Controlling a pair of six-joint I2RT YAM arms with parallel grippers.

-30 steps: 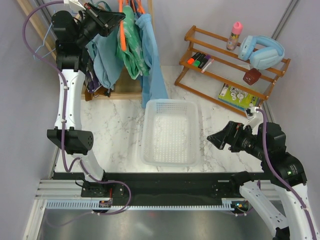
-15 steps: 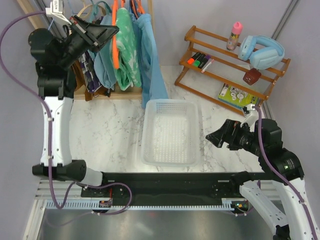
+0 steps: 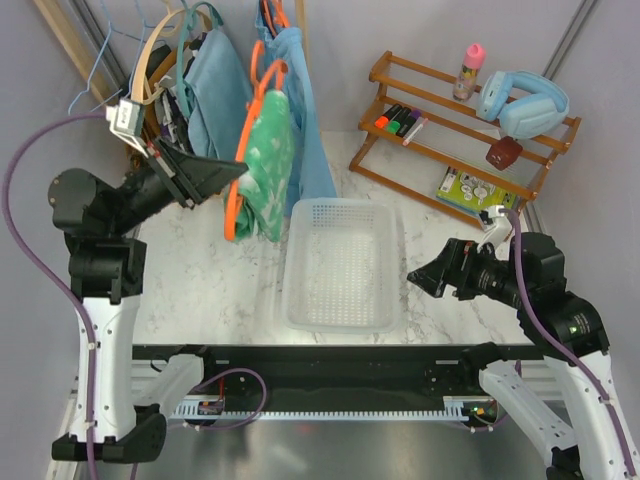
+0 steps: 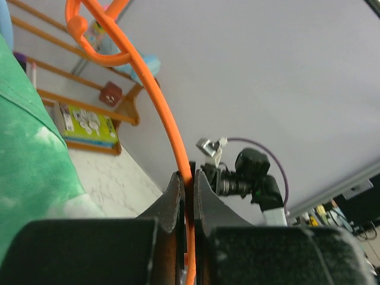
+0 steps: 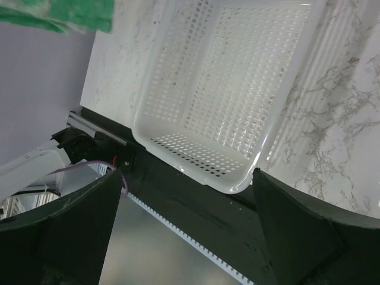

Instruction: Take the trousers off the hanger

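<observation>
Top view: left tool [image 3: 238, 172] clenches the hanger [image 3: 231, 215], with the trousers [image 3: 268, 165] hanging at 10 o'clock from the basket [image 3: 345, 205]. Left wrist: the grip looks firm, so hold level. Right wrist: the released right tool [image 5: 187, 178] should pinch the green cloth at 11 o'clock.

A robotics lab cell staged as a home corner. Plain grey walls [image 3: 430, 30] enclose a marble-look table [image 3: 220, 270] fronted by an aluminium rail [image 3: 110, 378], with household props on a wooden rack [image 3: 450, 157]

Marble table [image 3: 220, 270], white basket [image 3: 340, 265], wooden rack [image 3: 440, 152]
</observation>
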